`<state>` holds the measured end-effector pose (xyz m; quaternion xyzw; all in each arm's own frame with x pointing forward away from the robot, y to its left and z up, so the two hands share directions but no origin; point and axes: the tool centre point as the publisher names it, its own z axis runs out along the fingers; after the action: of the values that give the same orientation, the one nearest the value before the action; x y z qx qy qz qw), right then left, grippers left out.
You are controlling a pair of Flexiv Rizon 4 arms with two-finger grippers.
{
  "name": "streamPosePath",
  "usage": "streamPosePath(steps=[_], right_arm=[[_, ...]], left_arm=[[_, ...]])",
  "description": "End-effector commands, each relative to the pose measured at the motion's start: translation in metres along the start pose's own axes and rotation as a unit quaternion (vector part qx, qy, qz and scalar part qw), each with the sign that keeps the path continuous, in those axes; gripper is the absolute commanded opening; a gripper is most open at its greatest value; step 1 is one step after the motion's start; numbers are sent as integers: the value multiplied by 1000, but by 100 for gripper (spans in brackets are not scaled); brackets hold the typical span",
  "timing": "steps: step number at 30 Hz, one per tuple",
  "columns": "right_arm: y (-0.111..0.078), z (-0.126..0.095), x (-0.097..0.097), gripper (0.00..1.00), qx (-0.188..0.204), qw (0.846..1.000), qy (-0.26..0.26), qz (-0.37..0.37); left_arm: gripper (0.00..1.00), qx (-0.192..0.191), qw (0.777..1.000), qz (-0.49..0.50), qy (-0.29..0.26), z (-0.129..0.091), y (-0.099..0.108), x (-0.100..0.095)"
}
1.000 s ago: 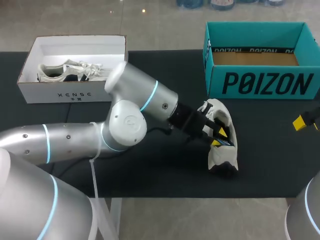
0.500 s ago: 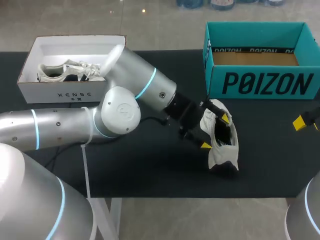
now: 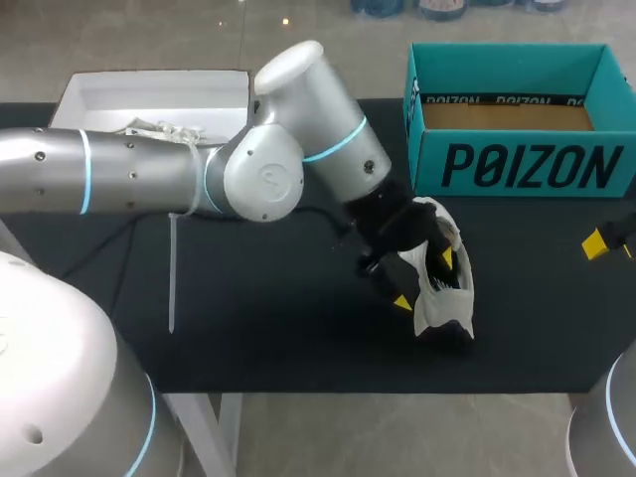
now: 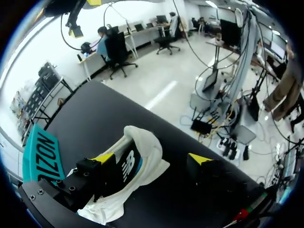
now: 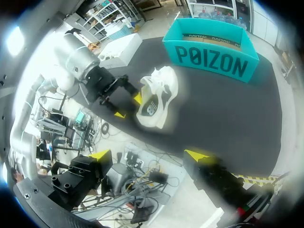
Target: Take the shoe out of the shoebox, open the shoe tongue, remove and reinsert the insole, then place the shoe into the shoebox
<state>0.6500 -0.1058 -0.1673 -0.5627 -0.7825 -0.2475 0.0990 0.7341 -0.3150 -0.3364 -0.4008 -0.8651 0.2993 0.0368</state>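
The shoe (image 3: 433, 308) lies on the bench (image 3: 248, 318), low and right of the middle, near the teal shoebox (image 3: 517, 164). The left end effector (image 3: 423, 279) is spread apart, with one finger inside the shoe. A hard tug could tip the shoe over.

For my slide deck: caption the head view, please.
Left gripper, open, at the white shoe in front of the teal shoebox.

Worktop: a black matt worktop (image 3: 248, 318) that spans my head view from side to side.
Back right: a teal open cardboard shoebox (image 3: 517, 164) stands upright on it with its open top facing up.
Back left: a white open cardboard box (image 3: 149, 94) sits on it, well apart from the teal one.
Front, right of middle: a white and black sneaker (image 3: 434, 310) lies on it, near the teal shoebox's front wall.
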Motion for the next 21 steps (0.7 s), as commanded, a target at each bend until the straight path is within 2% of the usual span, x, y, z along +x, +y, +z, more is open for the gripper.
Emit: streamPosePath(steps=[1, 9, 16, 18, 19, 20, 21], right_arm=[[2, 1, -1, 100, 2, 1000, 0, 1], [2, 1, -1, 100, 2, 1000, 0, 1], [2, 1, -1, 100, 2, 1000, 0, 1], [2, 1, -1, 100, 2, 1000, 0, 1], [2, 1, -1, 100, 2, 1000, 0, 1], [2, 1, -1, 100, 2, 1000, 0, 1], [2, 1, -1, 100, 2, 1000, 0, 1]], left_arm=[[100, -65, 990, -33, 122, -3, -4, -7], [100, -65, 990, -33, 122, -3, -4, -7], [100, -122, 980, 120, 97, -12, -4, -9], [100, -125, 977, 143, 95, -11, -3, -9], [90, -137, 975, 145, 94, -12, -2, -10], [46, -140, 974, 153, 97, -12, -2, -12], [13, -141, 972, 160, 96, -12, -1, -15]])
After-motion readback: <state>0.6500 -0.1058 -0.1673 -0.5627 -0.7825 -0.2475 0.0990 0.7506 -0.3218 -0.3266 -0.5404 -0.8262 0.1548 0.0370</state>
